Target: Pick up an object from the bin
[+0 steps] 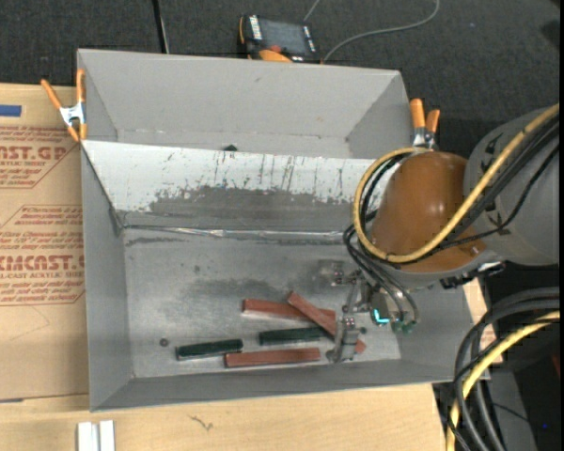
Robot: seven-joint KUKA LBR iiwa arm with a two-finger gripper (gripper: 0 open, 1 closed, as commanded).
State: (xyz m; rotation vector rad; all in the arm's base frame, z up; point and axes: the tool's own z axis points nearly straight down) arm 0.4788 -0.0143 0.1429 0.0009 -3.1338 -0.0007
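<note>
The hand (346, 336) hangs at the right ends of the red sticks (310, 312); its grip I cannot tell. They look light, stiff and thin: pinch one across its width.

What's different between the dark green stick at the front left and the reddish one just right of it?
The dark green stick is shorter; the reddish stick is longer. The green lies far from the end effector; the reddish ends near it. Both are slim and lie flat.
</note>
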